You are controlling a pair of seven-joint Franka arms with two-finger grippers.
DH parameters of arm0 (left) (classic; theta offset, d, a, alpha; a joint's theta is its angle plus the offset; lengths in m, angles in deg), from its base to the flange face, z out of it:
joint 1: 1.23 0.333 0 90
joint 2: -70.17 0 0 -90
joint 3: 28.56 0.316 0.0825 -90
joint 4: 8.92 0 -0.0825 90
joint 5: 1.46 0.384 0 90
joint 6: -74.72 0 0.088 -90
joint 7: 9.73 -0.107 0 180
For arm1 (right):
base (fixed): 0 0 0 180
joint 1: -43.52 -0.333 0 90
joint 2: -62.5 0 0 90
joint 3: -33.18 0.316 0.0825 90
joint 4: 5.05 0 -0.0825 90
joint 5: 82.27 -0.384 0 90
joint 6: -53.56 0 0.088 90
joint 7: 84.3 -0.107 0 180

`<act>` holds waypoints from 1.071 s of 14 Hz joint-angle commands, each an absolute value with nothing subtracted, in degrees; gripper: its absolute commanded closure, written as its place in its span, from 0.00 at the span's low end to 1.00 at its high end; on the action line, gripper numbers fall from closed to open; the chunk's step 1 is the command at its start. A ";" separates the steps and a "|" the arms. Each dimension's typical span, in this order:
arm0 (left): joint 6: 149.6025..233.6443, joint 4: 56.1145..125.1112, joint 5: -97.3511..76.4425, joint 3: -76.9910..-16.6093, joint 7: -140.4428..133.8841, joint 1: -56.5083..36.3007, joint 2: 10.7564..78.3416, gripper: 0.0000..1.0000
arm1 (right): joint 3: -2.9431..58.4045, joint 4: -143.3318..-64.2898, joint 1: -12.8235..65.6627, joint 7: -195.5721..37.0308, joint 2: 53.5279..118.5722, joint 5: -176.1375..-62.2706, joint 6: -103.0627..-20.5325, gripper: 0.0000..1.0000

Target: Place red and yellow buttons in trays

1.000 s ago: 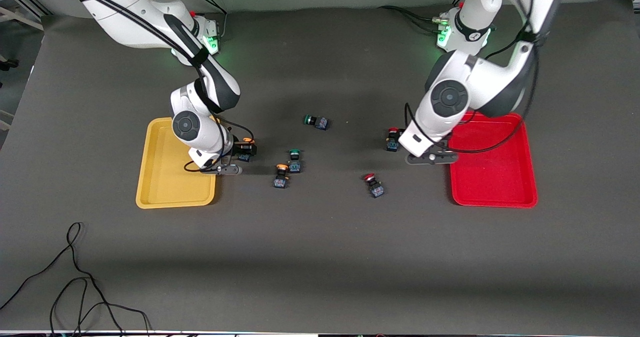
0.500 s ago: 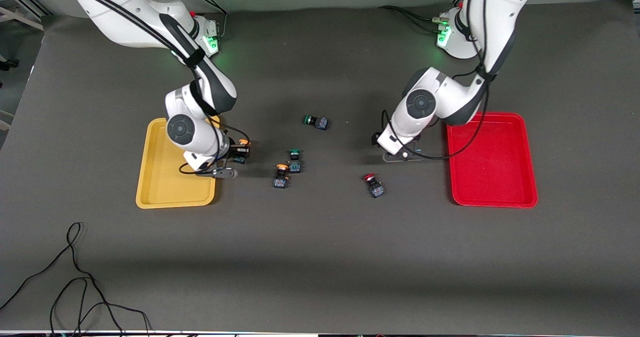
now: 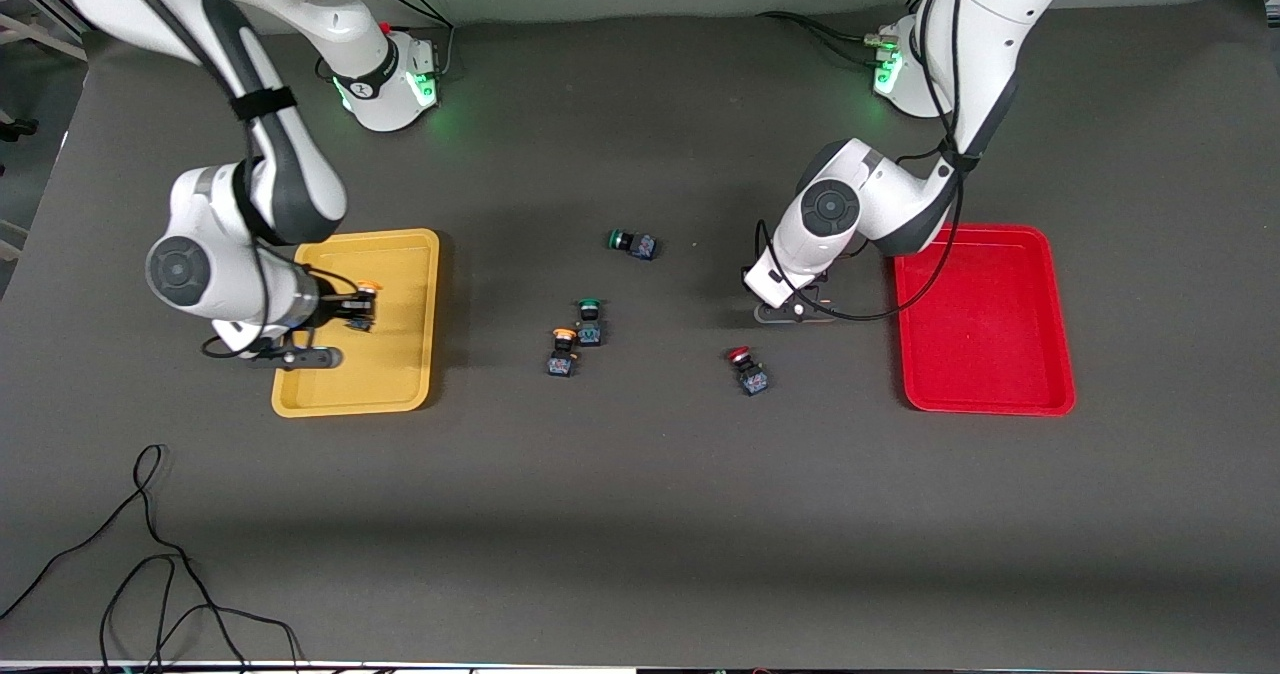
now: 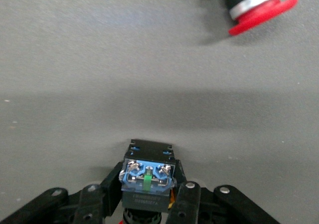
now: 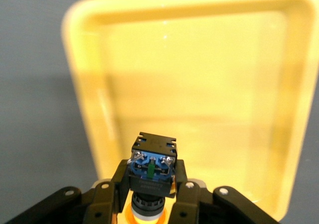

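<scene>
Hovering over yellow tray [image 3: 400,379] at nine o'clock, clamped right pincer [image 3: 350,310] on held yellow button [image 3: 362,312]. Clamped left pincer [image 4: 148,191] on another button [image 4: 148,176], at nine o'clock of red tray [image 3: 985,324]. Found both trays empty, with loose yellow button [image 3: 562,351] and red button [image 3: 747,369] on surface [image 3: 640,514].

Yellow tray [image 3: 400,384] glows mid-left, red tray [image 3: 985,374] mid-right. Centre frame: green-capped buttons [image 3: 589,306], an orange cap [image 3: 564,335], a red cap [image 3: 739,355], on dark grey table [image 3: 640,514].

Two trays [image 3: 400,374] [image 3: 985,324], two green buttons [image 3: 630,243] [image 3: 590,319], two yellow buttons [image 3: 362,304] [image 3: 562,352], one red button [image 3: 747,370], another button [image 4: 148,176]
</scene>
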State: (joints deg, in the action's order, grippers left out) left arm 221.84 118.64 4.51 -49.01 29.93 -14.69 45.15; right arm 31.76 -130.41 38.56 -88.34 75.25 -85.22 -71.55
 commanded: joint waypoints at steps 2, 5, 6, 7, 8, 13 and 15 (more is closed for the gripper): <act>202.33 110.55 5.74 -48.25 28.17 -10.92 51.61 1.00 | 32.30 -129.78 36.32 -89.04 75.86 -85.34 -73.10 0.00; 186.37 103.85 5.31 -48.25 14.75 -1.62 55.21 1.00 | 37.55 -124.69 35.17 -97.55 76.56 -85.35 -72.92 0.00; 185.82 104.28 5.57 -47.38 9.31 1.64 56.62 1.00 | 39.23 -122.93 35.17 -100.53 76.91 -85.35 -71.96 0.00; 186.08 104.98 6.00 -45.11 4.38 3.24 57.07 1.00 | 40.98 -120.65 35.08 -103.09 77.78 -85.35 -70.90 0.00; 187.04 105.42 6.70 -40.74 -0.02 3.51 56.99 1.00 | 43.09 -118.02 35.08 -105.20 79.10 -85.35 -70.63 0.00; 202.67 117.35 13.39 -30.25 -4.28 3.43 57.07 1.00 | 51.54 -107.55 34.55 -117.06 89.89 -84.12 -73.87 0.00; 207.85 122.97 13.48 -28.05 -4.28 3.52 58.65 1.00 | 52.86 -106.92 34.29 -121.81 93.86 -78.87 -77.90 0.00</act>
